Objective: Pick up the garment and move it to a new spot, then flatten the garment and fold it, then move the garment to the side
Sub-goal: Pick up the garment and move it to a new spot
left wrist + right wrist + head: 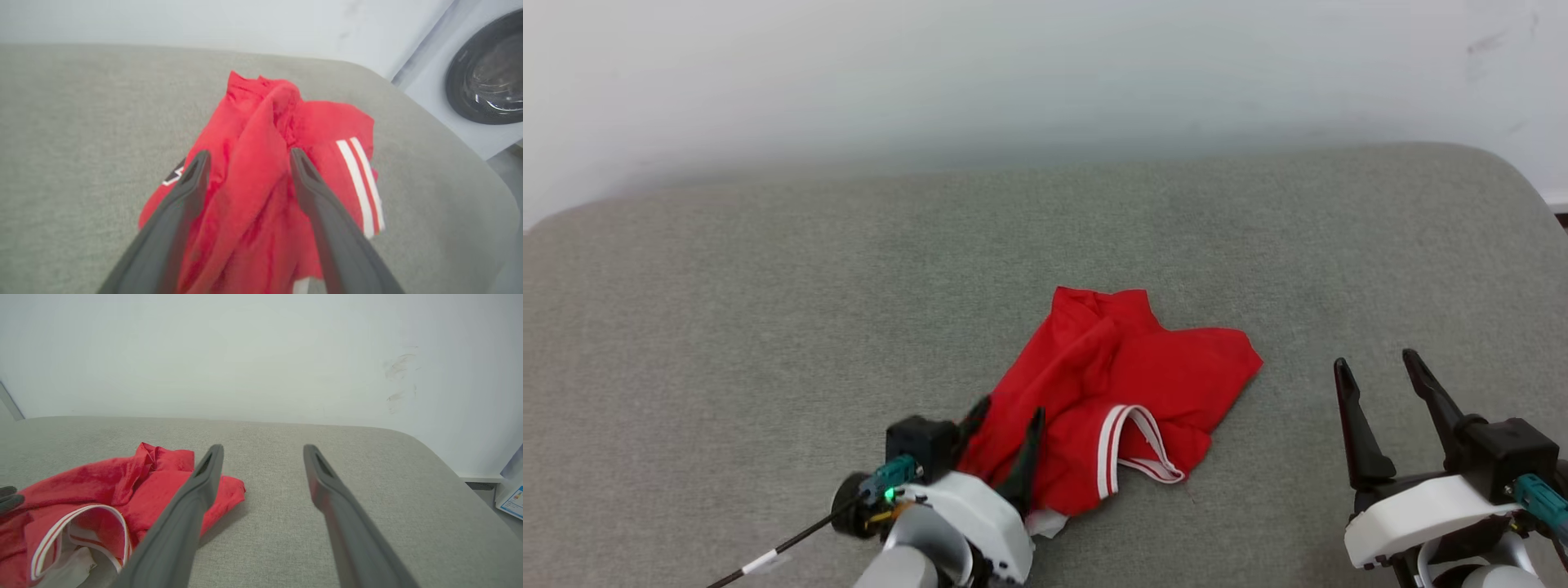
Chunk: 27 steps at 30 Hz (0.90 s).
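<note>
The garment [1127, 384] lies crumpled in a loose red heap on the grey cloth-covered surface [768, 286], toward its near edge and a little right of the middle in the head view. A loop of red-white striped trim [1111, 441] gapes open on the near side, and a scrap of white cloth [1045, 523] pokes out beneath it.

Behind the surface rises a plain white wall [1013, 65], with faint scuffs [398, 367] in the right wrist view. Off the rounded corner, the left wrist view catches a pale appliance with a dark round door [486, 69] (a washing machine, by the look of it). A thin black cable [792, 539] trails from the left wrist.

The heap hides most of the shirt: only a corner of a black, white-outlined print [173, 175] peeks out beside one finger, too little to read. The near end of the heap is covered by the left wrist housing.

The left gripper [1009, 412] is in the air above the garment's near-left end, jaws spread wide, with no cloth between its fingers. The right gripper [1374, 363] stands well apart to the right, jaws wide and holding nothing; along its fingers [204, 482] the garment [122, 490] shows off to the left.
</note>
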Tool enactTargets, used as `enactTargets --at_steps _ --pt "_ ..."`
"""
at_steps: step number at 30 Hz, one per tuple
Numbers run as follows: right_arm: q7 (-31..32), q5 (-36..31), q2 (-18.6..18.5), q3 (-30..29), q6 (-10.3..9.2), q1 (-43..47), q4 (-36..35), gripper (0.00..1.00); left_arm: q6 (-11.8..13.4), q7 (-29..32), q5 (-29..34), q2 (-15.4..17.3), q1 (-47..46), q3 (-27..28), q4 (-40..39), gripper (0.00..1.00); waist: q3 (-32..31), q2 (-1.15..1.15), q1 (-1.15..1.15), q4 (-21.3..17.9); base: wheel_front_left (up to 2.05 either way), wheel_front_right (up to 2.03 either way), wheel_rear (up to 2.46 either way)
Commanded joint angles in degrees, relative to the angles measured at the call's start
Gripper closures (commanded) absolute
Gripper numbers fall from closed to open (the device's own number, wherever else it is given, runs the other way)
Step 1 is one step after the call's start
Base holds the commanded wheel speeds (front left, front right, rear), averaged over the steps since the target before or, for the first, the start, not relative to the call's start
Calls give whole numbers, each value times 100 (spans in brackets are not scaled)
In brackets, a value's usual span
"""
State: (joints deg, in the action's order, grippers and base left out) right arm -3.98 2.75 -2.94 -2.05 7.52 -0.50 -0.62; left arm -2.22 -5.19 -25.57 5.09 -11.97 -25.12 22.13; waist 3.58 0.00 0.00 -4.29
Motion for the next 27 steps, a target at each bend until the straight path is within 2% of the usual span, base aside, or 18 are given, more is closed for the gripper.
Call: enactTargets --at_steps 1,6,15,19,27 --pt "6 -50 8 -28 -7 -8 1 0 60 -203 102 3 -119 26 -151 0 -106 0 0 94 0 0 0" --pt "62 -111 8 -78 -6 74 -45 0 306 -674 332 123 -268 191 -630 0 -276 0 0 226 0 0 0" --pt "149 -171 8 -122 -6 199 -153 0 907 -862 458 635 167 823 -1099 0 -397 0 0 282 0 0 0" --pt "171 -170 8 -75 -6 312 -163 0 1037 -818 488 871 531 933 -1245 0 -446 0 0 245 0 0 0" --pt "193 -96 8 41 -6 328 -161 0 1149 -657 435 962 903 923 -1510 0 -490 0 0 195 0 0 0"
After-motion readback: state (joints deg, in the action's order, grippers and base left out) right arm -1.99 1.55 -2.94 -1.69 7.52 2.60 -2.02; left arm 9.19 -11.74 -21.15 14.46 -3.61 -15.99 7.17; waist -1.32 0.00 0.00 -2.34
